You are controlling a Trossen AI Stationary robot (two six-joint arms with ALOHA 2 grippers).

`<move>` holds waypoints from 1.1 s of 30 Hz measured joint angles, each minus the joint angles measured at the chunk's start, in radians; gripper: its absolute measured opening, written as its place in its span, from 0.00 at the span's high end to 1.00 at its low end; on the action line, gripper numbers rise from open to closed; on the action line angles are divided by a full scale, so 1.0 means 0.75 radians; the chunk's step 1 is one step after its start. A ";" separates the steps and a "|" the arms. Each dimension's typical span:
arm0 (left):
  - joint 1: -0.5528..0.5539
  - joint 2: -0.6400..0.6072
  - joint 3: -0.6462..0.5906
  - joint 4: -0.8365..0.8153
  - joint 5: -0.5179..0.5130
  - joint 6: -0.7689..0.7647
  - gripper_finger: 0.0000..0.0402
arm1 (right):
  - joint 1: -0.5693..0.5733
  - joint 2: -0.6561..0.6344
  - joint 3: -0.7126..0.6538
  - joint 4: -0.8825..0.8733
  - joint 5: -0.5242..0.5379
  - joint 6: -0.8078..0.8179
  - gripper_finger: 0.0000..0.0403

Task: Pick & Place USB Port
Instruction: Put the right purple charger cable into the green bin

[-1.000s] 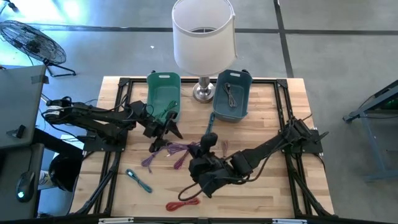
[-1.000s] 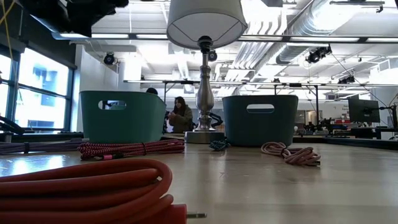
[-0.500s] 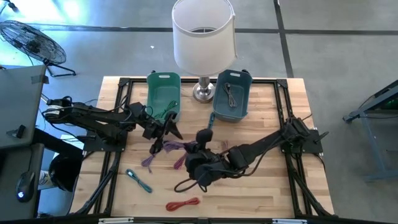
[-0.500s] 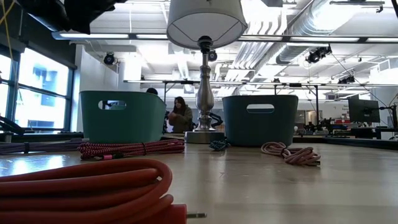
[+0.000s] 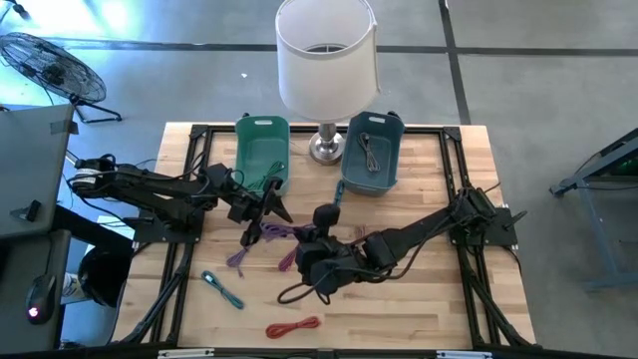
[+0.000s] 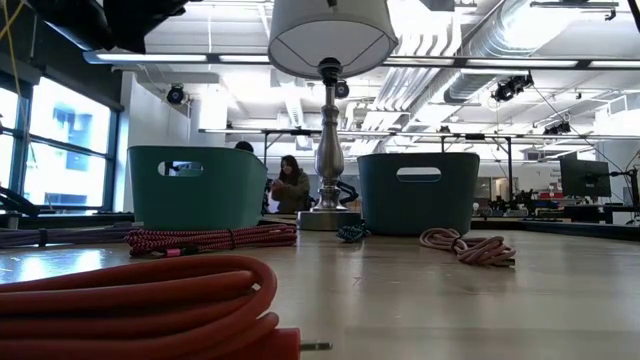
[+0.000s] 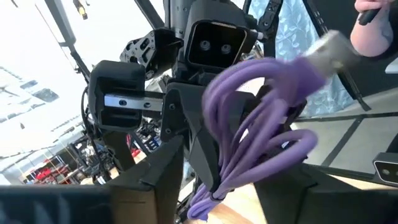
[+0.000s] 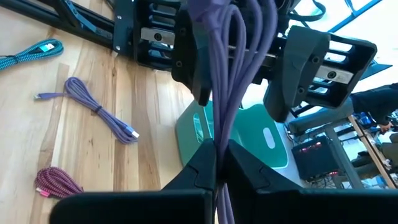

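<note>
A coiled purple USB cable (image 5: 282, 235) hangs in the air between my two grippers, above the middle of the table. My right gripper (image 5: 305, 241) is shut on it; in the right wrist view (image 8: 219, 163) the strands rise from its fingers toward my left gripper (image 8: 239, 71). My left gripper (image 5: 269, 225) stands open around the same bundle (image 7: 249, 118), one finger on each side. The green bin (image 5: 262, 150) and the blue bin (image 5: 371, 152) stand at the far edge, on either side of the lamp (image 5: 326, 60). My right gripper pinches the purple cable's gathered strands (image 8: 217, 134) between its two fingers, several strands together. The bundle is lifted clear of the table and runs away from the fingers toward my left gripper. My left gripper: the bundle passes close by one finger (image 8: 198, 81); whether it touches, I cannot tell.
On the table lie a second purple cable (image 8: 102, 112), a teal cable (image 5: 221, 289), a red cable (image 5: 292, 326) near the front edge and a maroon braided cable (image 8: 53, 182). A grey cable lies in the blue bin. People stand in the room beyond the table.
My right gripper has moved toward the far edge and a little left, closer to my left gripper. The purple cable between them has bunched shorter.
</note>
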 joint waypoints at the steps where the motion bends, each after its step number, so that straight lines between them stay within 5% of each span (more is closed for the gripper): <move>1: 0.000 0.000 0.000 0.001 0.001 0.001 0.62 | 0.000 0.000 0.000 0.000 -0.001 0.000 0.98; 8: 0.000 0.000 0.000 -0.008 0.004 0.007 0.96 | -0.006 0.000 0.000 -0.011 0.002 0.003 0.98; 22: 0.002 -0.067 0.000 -0.132 -0.141 0.018 0.98 | 0.023 0.001 0.000 -0.084 0.031 0.079 0.61; 33: 0.002 -0.579 0.001 -0.989 -0.783 0.328 0.98 | 0.167 -0.001 0.000 -0.432 0.345 0.299 0.54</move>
